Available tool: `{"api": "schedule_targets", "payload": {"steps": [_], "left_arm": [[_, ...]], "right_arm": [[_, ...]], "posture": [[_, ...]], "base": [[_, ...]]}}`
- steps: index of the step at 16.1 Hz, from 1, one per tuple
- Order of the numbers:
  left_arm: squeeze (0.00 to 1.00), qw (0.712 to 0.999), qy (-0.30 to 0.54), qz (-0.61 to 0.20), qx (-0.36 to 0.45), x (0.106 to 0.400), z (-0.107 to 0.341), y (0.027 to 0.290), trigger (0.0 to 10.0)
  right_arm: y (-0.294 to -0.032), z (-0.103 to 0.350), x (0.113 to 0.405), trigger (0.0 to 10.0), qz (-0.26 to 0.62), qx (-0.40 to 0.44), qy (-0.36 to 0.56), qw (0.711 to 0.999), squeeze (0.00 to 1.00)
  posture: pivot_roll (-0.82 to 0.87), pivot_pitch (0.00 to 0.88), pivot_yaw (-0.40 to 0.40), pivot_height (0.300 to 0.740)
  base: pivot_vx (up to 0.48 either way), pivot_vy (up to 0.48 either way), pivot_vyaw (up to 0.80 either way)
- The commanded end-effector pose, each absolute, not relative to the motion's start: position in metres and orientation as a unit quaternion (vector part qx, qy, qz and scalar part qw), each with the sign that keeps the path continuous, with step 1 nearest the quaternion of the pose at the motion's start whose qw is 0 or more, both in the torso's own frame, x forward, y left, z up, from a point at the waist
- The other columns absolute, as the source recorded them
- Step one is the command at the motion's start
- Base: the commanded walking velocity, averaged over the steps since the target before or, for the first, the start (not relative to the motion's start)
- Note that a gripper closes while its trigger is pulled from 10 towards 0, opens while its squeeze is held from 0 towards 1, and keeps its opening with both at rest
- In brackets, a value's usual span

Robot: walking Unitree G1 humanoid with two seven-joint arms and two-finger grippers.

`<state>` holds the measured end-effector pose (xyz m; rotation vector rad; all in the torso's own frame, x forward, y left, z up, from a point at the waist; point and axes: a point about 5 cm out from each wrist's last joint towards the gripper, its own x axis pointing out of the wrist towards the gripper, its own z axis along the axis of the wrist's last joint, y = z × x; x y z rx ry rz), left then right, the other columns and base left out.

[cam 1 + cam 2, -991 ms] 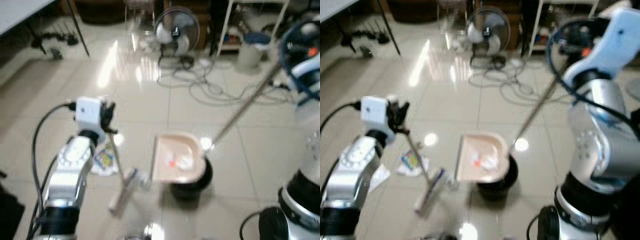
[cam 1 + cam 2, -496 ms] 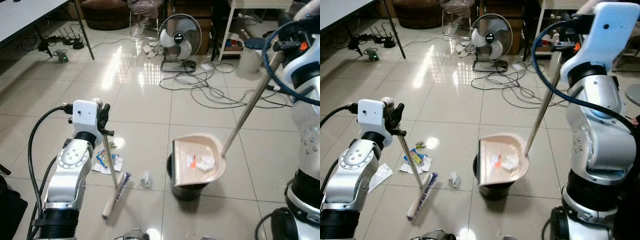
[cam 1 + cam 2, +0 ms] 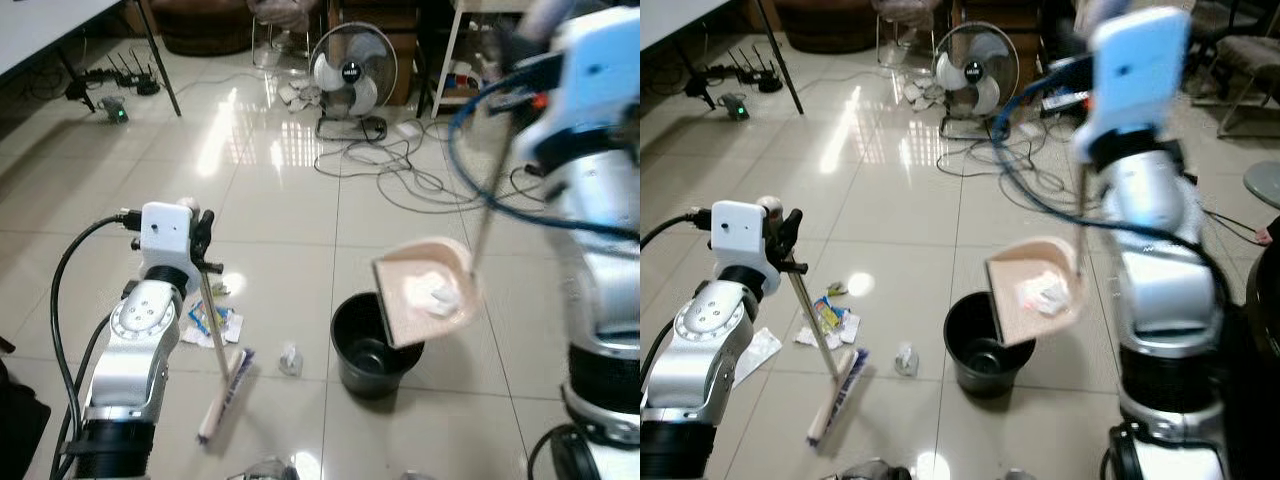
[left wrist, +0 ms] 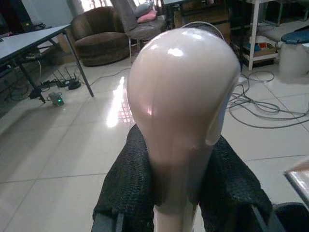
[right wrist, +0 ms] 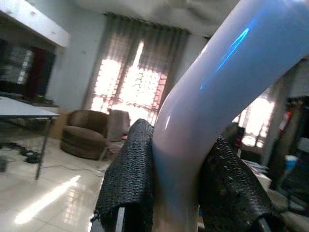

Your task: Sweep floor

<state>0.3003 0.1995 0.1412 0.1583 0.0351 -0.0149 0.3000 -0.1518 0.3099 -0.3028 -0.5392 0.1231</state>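
Since half a second ago the dustpan (image 3: 428, 291) is riding higher and tipping further, now hanging tilted above the right rim of the black bin (image 3: 372, 343) instead of sitting low across its mouth, and the right arm is blurring as it swings. Nearest me, the left gripper (image 4: 179, 193) is clamping its two black padded fingers around the rounded top of the broom handle (image 3: 213, 318), and I am holding the broom roughly where it was, with its brush head (image 3: 224, 394) resting on the tiles left of the bin. Beside it, a crumpled scrap (image 3: 290, 359) is lying between brush and bin, and the torn wrappers (image 3: 213, 322) are sitting just behind the handle, so part of the floor is still waiting to be swept. At the bin, white crumpled litter (image 3: 438, 295) is still clinging to the pan's face, which tells me the emptying is under way but not finished; I am judging that a steeper tilt over the opening is needed before the pan goes back down. Up the long pole (image 3: 487, 203), the right gripper (image 5: 176, 193) is closing its fingers on the pale curved grip of the dustpan. Farther off, loose cables (image 3: 400, 170) are trailing across the floor toward the standing fan (image 3: 348, 73).
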Motion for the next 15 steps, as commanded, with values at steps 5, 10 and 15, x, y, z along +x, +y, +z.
{"api": "schedule_targets", "payload": {"steps": [5,10,15], "left_arm": [[0.0,0.996,0.004,0.005,0.092,0.3,0.15,0.205,10.0],[0.0,0.996,0.003,0.0,0.092,0.301,0.15,0.202,10.0],[0.0,0.996,0.003,-0.004,0.092,0.301,0.149,0.201,10.0]], "right_arm": [[-0.125,0.313,0.297,10.0,0.101,-0.16,-0.313,0.931,0.0],[-0.086,0.298,0.292,10.0,0.181,-0.207,-0.322,0.906,0.0],[-0.069,0.291,0.287,10.0,0.215,-0.246,-0.338,0.883,0.0]], "posture": [[-0.02,0.07,0.041,0.74],[-0.01,0.074,0.047,0.74],[-0.01,0.074,0.05,0.74]], "base": [[0.0,0.0,0.0],[0.0,0.0,0.0],[0.0,0.0,0.0]]}}
